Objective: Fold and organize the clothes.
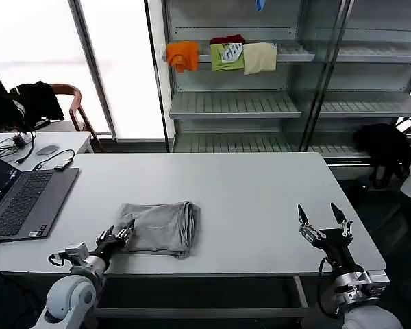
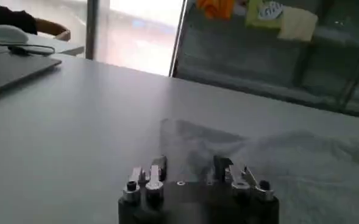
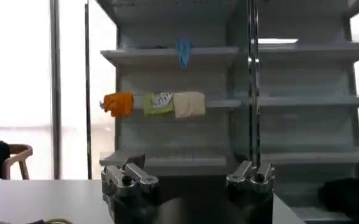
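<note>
The white table (image 1: 260, 199) spreads before me, and on its near-left part lies the grey shirt (image 1: 161, 227), folded into a bundle whose long axis runs left to right. My left gripper (image 1: 120, 235) sits at the shirt's near-left corner, fingers spread apart and holding nothing (the cloth lies just ahead of them). My right gripper (image 1: 325, 219), well apart, stands spread wide and empty.
</note>
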Available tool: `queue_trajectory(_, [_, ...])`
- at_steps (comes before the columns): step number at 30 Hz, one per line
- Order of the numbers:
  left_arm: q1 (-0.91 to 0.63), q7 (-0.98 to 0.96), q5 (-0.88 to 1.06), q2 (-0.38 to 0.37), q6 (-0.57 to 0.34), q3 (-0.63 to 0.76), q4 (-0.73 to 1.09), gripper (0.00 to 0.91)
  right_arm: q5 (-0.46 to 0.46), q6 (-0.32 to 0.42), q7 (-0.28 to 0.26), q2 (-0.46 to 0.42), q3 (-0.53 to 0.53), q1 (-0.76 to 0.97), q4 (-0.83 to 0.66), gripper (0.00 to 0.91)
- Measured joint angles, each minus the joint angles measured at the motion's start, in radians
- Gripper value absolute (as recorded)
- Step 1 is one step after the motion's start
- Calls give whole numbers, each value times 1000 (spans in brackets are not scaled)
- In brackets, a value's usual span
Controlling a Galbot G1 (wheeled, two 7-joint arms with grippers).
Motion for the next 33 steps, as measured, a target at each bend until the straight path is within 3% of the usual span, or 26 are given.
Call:
queue_trajectory(19, [-16,-13,-3,57,-26,-20,-36,0,-6,-2,-1,6,-9,10,4,907])
queue_trajectory(33, [-63,18,-57,273,-3,-213,-42,0,-5,-2,-1,8,-18,23,3,907])
